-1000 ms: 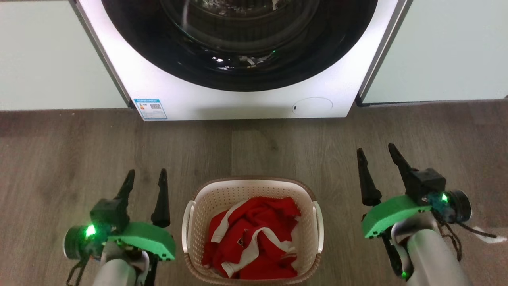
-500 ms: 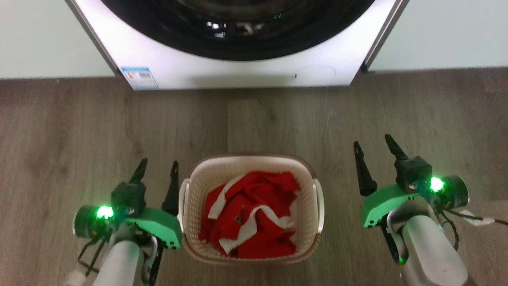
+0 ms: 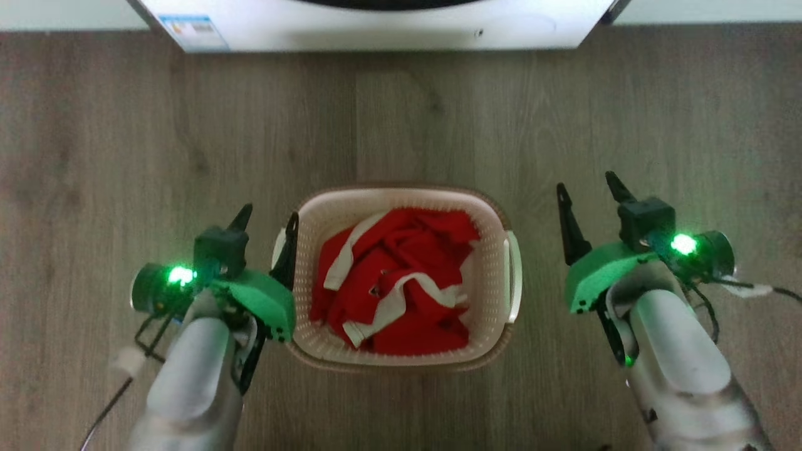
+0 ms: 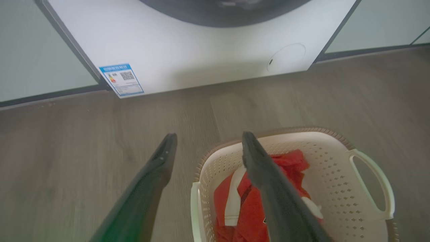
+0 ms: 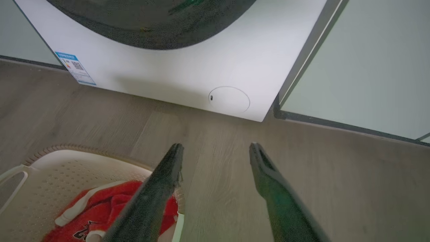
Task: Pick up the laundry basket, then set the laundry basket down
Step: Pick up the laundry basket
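I see bare floor (image 3: 407,125) round the basket (image 3: 490,250), washer (image 3: 376,28) well ahead. Left jaws gape astride its left rim (image 4: 205,158); right jaws gape beside its right handle (image 3: 514,275), apart

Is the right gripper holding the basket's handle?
No, the right gripper is open, its fingers standing apart from the laundry basket.

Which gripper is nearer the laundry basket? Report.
Left. The left gripper straddles the left rim of the laundry basket; the right gripper hangs apart, beyond its right handle.
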Controlling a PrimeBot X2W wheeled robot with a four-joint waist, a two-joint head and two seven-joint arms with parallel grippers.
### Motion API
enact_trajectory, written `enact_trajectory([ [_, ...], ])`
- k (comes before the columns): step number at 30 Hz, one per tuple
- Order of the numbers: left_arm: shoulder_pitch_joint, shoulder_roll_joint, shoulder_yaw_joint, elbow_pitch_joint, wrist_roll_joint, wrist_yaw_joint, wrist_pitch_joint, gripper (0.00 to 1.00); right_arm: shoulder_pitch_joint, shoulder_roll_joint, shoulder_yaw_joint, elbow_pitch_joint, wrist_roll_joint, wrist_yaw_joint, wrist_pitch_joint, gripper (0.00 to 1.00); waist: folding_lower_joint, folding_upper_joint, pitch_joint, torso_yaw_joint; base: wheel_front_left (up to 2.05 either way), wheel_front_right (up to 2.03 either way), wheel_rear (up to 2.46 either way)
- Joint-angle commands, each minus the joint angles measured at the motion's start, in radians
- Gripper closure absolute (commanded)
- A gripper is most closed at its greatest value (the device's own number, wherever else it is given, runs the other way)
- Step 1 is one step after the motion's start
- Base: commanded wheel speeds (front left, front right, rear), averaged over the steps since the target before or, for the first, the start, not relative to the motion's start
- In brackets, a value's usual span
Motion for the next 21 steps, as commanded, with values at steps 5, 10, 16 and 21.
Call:
enact_trajectory([
  [5,-0.061,0.011,0.025,0.059,0.002,-0.008,-0.010,0.00,-0.043,-0.003,0.039,0.036,0.011,0.007,-0.013,0.00,-0.0001,0.0000,0.070,-0.004,0.00,0.00,0.00],
  [10,-0.106,0.011,0.006,0.143,0.008,-0.015,-0.010,0.00,-0.070,-0.003,0.067,0.102,0.031,0.007,-0.013,0.00,-0.0001,0.0000,0.112,-0.003,0.00,0.00,0.00],
  [16,-0.156,0.011,-0.014,0.249,-0.001,-0.020,-0.010,0.00,-0.087,-0.003,0.112,0.159,0.069,0.007,-0.005,0.00,-0.0001,0.0000,0.151,0.002,0.00,0.00,0.00],
  [21,-0.192,0.010,-0.040,0.346,-0.013,-0.024,-0.010,0.00,-0.085,-0.003,0.150,0.175,0.104,0.007,0.006,0.00,-0.0001,0.0000,0.171,0.005,0.00,0.00,0.00],
])
